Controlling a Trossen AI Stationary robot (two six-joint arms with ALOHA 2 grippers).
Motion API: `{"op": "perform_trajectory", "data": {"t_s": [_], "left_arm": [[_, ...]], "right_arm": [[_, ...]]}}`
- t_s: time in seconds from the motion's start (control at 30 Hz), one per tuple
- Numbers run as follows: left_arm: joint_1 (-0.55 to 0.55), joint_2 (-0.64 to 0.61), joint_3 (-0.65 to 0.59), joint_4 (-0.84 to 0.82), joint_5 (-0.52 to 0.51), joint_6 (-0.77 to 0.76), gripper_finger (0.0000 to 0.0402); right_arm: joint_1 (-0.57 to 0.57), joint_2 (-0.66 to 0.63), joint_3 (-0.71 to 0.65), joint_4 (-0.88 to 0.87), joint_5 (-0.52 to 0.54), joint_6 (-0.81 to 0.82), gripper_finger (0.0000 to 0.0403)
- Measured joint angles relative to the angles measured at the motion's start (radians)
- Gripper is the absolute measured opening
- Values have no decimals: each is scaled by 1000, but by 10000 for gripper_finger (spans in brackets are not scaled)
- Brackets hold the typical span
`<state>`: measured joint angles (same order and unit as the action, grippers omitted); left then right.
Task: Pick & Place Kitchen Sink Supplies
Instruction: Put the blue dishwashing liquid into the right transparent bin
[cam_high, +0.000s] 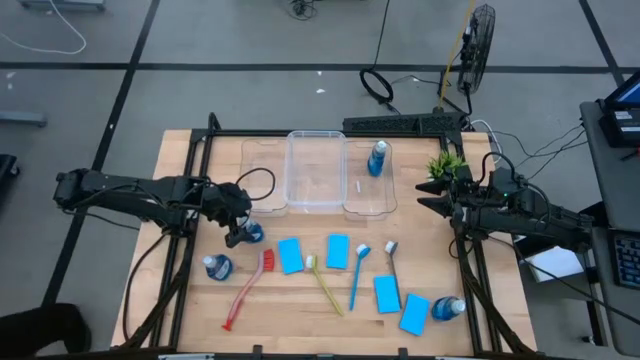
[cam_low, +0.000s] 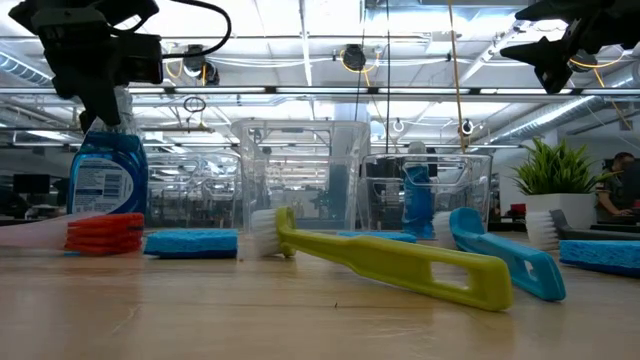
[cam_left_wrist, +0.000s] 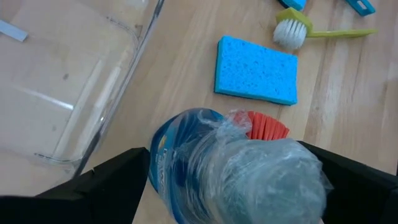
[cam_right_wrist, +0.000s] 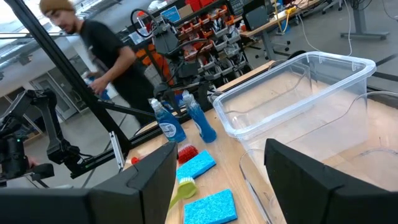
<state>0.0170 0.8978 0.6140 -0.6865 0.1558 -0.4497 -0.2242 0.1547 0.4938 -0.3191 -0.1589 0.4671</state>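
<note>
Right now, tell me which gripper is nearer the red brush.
Left. The left gripper hangs open around a blue bottle right beside the red brush head. The right gripper hovers open across the table, near the potted plant.

- My left claw (cam_high: 243, 229) points down, fingers spread wide apart.
- My right claw (cam_high: 428, 196) hangs raised, level, fingers (cam_right_wrist: 311, 180) parted, gripping nothing.
</note>
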Motion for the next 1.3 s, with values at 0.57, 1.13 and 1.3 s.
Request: {"op": "perform_trajectory", "data": {"t_s": [0.57, 1.13, 1.3], "left_arm": [[0, 0, 0, 1, -36, -27, 395], [0, 0, 0, -7, -44, -22, 395], [0, 0, 0, -7, -77, -6, 376]], "right_arm": [[0, 0, 0, 0, 0, 0, 228], [0, 0, 0, 0, 0, 0, 228], [0, 0, 0, 0, 0, 0, 228]]}}
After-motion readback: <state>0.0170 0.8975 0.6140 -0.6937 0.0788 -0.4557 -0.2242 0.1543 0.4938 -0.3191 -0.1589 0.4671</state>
